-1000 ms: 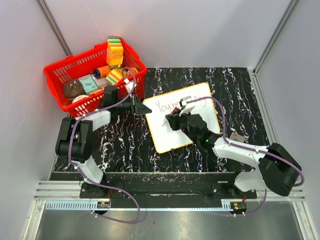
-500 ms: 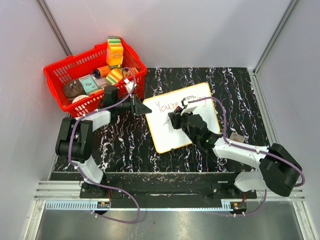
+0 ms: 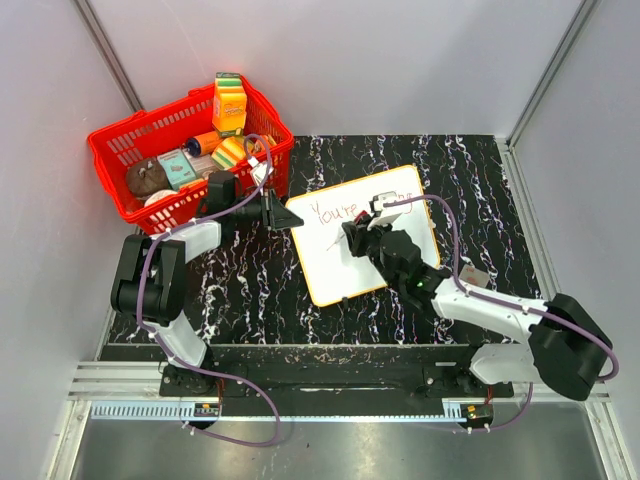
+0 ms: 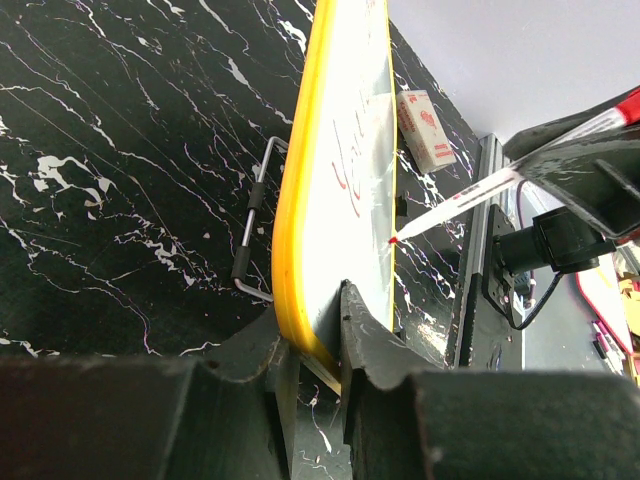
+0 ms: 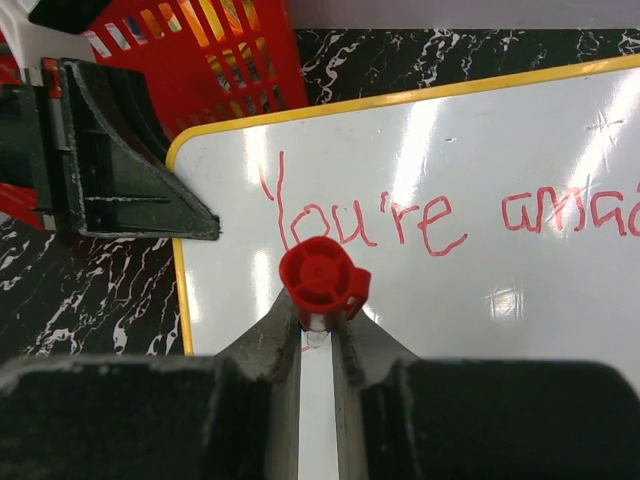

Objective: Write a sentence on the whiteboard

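Left gripper (image 4: 312, 335): squeezing the corner of the flat white, yellow-rimmed whiteboard (image 4: 350, 190).
Right gripper (image 5: 317, 325): pinching a red-capped marker (image 5: 318, 278) over the board.
Sentence (image 5: 370, 225): thin red cursive lettering, showing "You're".

Glossy white whiteboard (image 5: 500, 320) with smooth yellow plastic rim, shiny red-capped plastic marker (image 5: 320, 275) over it, bare metal wire bracket (image 4: 252, 225) beside it, black marbled bench (image 3: 240, 290) beneath, red plastic lattice basket (image 3: 140, 135) nearby.
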Controlling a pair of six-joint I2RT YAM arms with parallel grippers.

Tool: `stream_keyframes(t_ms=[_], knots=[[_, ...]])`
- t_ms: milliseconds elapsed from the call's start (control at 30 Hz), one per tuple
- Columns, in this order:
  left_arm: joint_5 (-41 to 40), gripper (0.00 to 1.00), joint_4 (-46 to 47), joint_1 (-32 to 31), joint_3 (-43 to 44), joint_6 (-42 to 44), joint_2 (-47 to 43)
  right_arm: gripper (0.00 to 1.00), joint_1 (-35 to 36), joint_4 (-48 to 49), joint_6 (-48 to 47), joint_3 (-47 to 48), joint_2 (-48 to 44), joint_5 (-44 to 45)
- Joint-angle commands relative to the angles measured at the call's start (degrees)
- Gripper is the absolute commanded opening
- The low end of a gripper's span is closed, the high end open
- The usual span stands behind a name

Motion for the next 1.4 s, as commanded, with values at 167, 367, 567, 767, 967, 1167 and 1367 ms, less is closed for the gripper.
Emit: stream_keyframes(t_ms=[167, 367, 567, 767, 967, 1167, 1367], knots=[[-3.92, 0.00, -3.76, -3.18, -2.01, 12.04, 2.44, 0.00, 0.23, 4.10, 0.77, 1.64, -3.56, -2.86], [-3.92, 0.00, -3.76, -3.18, -1.92, 12.05, 2.44, 0.00, 0.23, 3.22, 0.15, 5.06, 0.22, -2.07], [-3.83, 0.00, -3.76, -3.18, -1.93, 12.13, 2.35, 0.00, 0.23, 3.13, 0.15, 6.03, 2.59, -1.45], [-3.83, 0.00, -3.76, -3.18, -1.84, 12.13, 2.35, 0.00, 0.23, 3.22, 0.51, 4.45, 1.55, -0.92], [-3.92, 0.00, -3.76, -3.18, -1.92, 12.13, 2.35, 0.00, 0.23, 2.61, 0.86, 2.87, 0.84, -0.49], [-3.92, 0.00, -3.85, -3.18, -1.92, 12.13, 2.35, 0.00, 0.23, 2.26, 1.21, 1.90, 1.02, -0.04], [-4.01, 0.00, -3.76, -3.18, -1.92, 12.13, 2.35, 0.00, 0.23, 1.46, 1.47, 0.50, 0.58, 0.13]])
